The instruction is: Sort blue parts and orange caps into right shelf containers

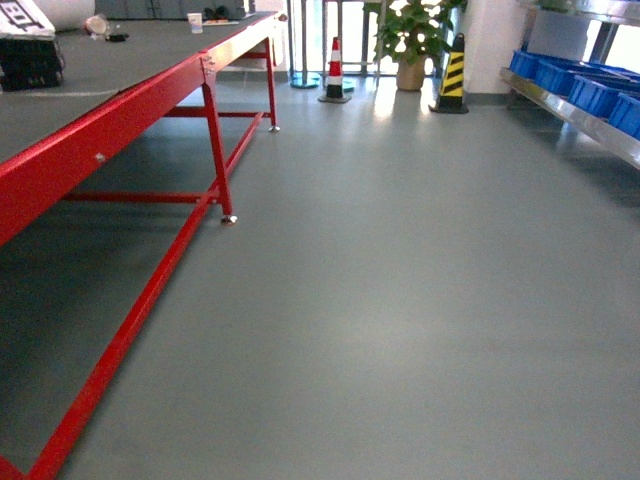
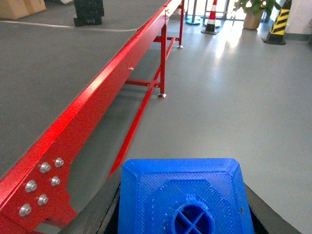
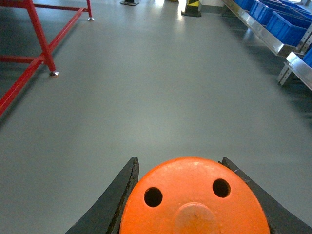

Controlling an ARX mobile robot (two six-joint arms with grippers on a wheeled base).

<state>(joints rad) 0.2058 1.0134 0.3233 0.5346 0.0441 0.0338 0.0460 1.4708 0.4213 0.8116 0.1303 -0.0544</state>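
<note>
In the left wrist view a bright-blue boxy part [image 2: 183,195] with a round stud on its top fills the bottom of the frame, and my left gripper [image 2: 181,214] is shut on it, its black fingers [image 2: 108,214] pressed to both sides. In the right wrist view my right gripper [image 3: 192,204] is shut on an orange cap [image 3: 195,200] whose flat top shows two small holes. The blue shelf containers [image 1: 590,85] stand in a row on a metal shelf [image 1: 575,118] at the far right. Neither gripper shows in the head view.
A long red-framed table [image 1: 120,110] with a grey top runs along the left, its legs [image 1: 217,150] on the grey floor. A black crate [image 1: 28,60] sits on it. A traffic cone [image 1: 335,70], a potted plant [image 1: 410,40] and a yellow-black striped post [image 1: 453,72] stand at the back.
</note>
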